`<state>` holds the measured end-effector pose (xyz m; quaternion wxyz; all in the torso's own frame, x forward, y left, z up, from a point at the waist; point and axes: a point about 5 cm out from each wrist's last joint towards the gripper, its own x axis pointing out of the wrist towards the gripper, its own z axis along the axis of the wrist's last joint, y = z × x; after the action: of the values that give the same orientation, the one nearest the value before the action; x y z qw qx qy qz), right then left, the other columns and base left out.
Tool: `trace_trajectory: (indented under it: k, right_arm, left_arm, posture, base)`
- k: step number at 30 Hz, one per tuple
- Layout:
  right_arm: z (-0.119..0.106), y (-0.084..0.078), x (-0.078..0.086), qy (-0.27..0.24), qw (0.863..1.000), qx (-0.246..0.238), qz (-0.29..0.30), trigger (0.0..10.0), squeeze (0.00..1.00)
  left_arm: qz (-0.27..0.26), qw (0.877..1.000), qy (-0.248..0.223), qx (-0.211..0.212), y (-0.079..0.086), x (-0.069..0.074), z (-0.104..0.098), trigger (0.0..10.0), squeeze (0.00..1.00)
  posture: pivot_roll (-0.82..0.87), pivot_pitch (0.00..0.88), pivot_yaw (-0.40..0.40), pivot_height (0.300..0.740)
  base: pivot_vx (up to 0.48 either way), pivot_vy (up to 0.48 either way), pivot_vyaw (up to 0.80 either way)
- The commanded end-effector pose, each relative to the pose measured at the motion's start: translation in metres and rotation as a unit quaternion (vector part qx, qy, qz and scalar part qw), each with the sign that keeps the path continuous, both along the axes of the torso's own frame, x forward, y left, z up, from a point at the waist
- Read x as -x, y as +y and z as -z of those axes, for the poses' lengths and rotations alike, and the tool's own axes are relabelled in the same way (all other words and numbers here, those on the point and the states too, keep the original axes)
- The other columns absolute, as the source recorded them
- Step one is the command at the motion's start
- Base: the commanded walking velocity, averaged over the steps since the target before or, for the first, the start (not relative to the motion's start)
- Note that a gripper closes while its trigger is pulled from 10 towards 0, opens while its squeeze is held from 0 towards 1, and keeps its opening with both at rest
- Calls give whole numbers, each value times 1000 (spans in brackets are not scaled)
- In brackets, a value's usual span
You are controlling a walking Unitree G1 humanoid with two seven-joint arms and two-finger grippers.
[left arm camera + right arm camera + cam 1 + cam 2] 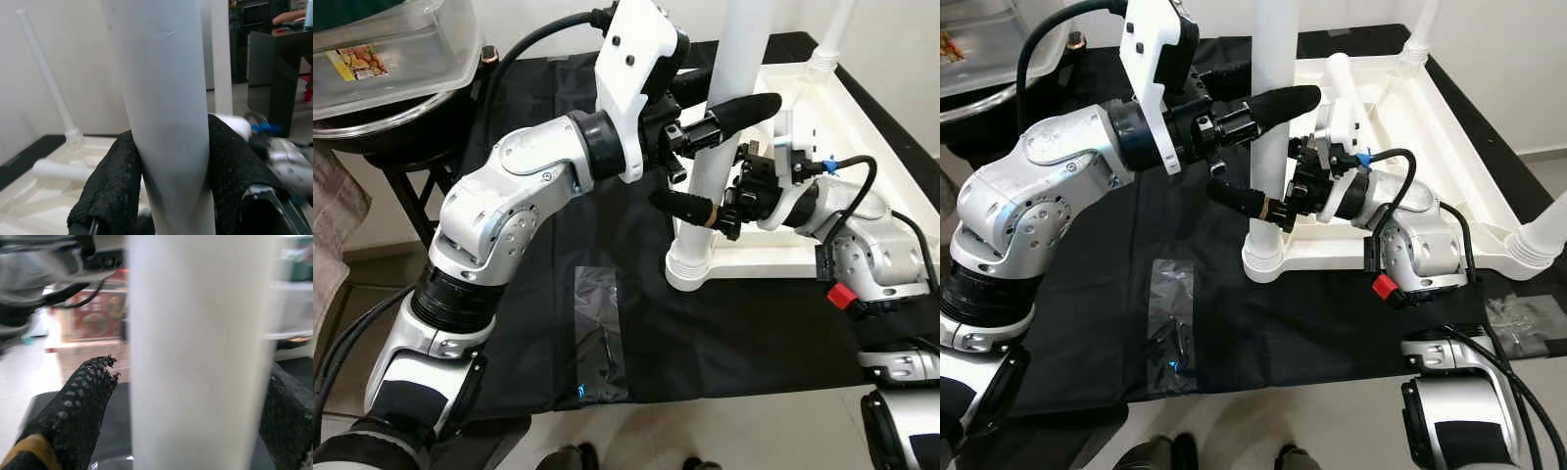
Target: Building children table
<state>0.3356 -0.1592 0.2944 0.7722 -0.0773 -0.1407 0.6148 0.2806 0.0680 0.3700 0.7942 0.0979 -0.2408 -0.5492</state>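
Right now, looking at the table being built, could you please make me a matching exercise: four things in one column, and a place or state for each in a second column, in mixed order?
Things:
1. Left gripper
2. Clear plastic bag
3. White tabletop
4. Right gripper

Places or states:
A. Lying upside down on the black cloth
B. Lying flat on the cloth, near its front edge
C. Clamped on the white leg, higher up
D. Around the same leg, lower down, near its base

Pairs: 1-C, 2-B, 3-A, 4-D
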Motion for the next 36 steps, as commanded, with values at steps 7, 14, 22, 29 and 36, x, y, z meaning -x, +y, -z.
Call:
trace_trajectory:
  k: [7, 14, 22, 29, 36]
  right_arm:
    - [-5, -5, -2, 1, 998, 26, -53, 0, 0]
    - [-9, -6, -3, -4, 996, 47, -71, 0, 0]
    - [-4, -6, -3, -7, 995, 61, -77, 0, 0]
    - [-5, -1, 1, -6, 992, 68, -105, 10000, 1000]
    - [-18, 5, 5, -38, 988, 70, -129, 10000, 1000]
  left_arm:
    - [-13, 999, 7, -40, 43, 3, -1, 0, 0]
    - [-13, 999, 7, -39, 55, 3, -13, 0, 0]
    - [-3, 999, 14, -39, 44, 2, -19, 0, 0]
    - [7, 999, 17, -41, 27, -2, -20, 0, 0]
    - [9, 999, 18, -41, 27, -1, -17, 0, 0]
  posture:
    - [119, 304, 67, 740]
    - [107, 288, 63, 740]
    - [99, 279, 65, 740]
    - [100, 278, 70, 740]
    - [96, 278, 69, 740]
  base:
    - [0, 0, 0]
    - [0, 0, 0]
    - [0, 0, 0]
    - [0, 0, 0]
    - [0, 0, 0]
